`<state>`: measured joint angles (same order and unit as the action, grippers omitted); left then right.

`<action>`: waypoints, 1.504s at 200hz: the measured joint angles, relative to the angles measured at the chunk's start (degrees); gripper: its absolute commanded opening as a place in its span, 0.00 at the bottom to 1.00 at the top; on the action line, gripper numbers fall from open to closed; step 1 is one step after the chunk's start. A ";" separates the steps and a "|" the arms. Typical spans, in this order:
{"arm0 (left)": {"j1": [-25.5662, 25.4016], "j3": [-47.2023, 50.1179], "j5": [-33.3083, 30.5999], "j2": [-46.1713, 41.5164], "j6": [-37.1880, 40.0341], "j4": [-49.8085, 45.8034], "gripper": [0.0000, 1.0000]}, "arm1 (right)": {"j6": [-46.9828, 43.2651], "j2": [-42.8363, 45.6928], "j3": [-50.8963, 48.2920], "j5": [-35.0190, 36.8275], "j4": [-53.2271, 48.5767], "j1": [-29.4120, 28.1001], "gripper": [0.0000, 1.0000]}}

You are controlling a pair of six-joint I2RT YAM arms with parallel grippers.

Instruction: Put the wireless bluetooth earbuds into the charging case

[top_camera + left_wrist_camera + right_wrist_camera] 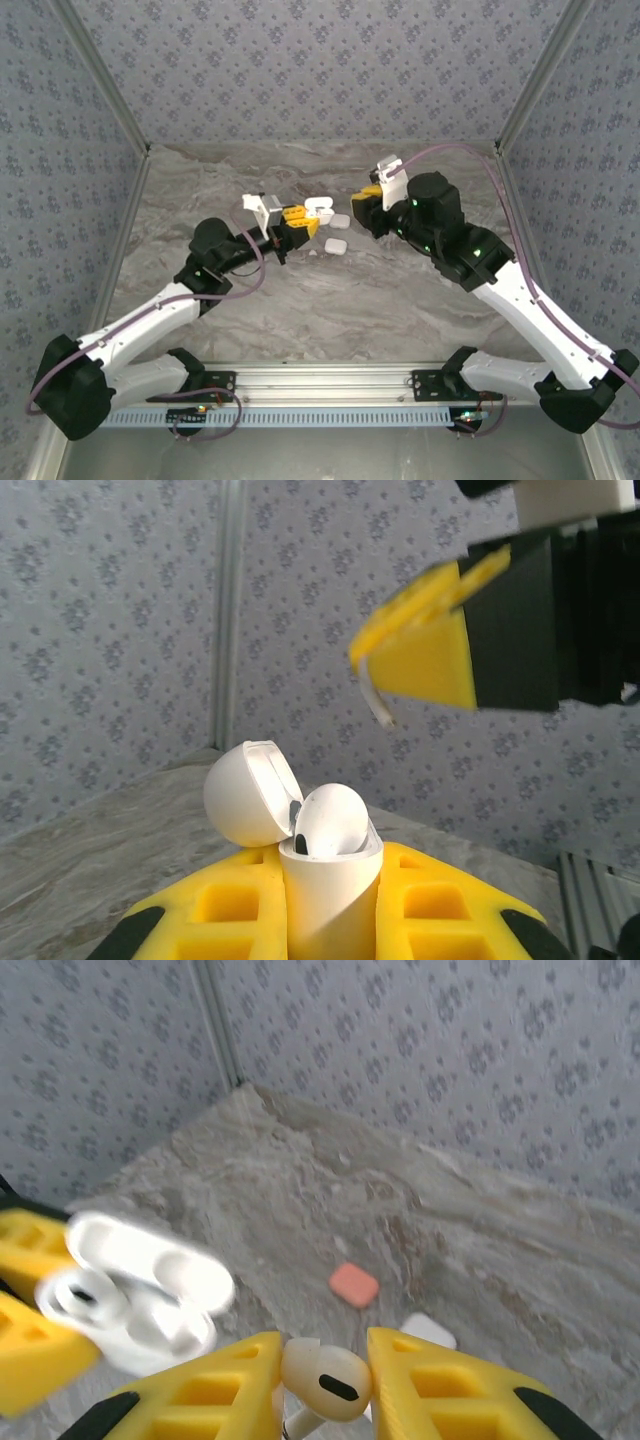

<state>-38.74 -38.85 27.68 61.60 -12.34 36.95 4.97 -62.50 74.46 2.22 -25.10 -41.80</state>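
Left gripper (330, 875) clamped on the open white charging case (330, 910) with one earbud (332, 825) seated in it, right gripper (322, 1385) pinching a second white earbud (325, 1372) close above that case, marble counter (450, 1220) below

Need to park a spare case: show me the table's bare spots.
Bare: the near half of the table up to the rail, and the far strip along the back wall. Crowded: the middle, loose cases beside the open case.
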 measured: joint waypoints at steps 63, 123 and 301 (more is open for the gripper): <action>-0.66 -0.15 1.22 1.25 0.02 0.17 0.00 | -1.03 -2.86 1.33 -1.18 2.71 -2.86 0.28; -0.66 -0.55 0.94 1.53 -0.39 0.22 0.00 | -1.03 -4.33 1.11 -0.90 3.13 -4.28 0.28; -0.66 -0.55 -0.68 1.62 -0.42 0.17 0.00 | 1.70 -5.99 -0.37 -3.17 2.16 -4.39 0.42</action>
<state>-39.40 -39.40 27.00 63.22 -12.75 37.12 6.68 -68.49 74.08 -0.95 -22.94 -46.19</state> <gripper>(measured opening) 0.168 0.374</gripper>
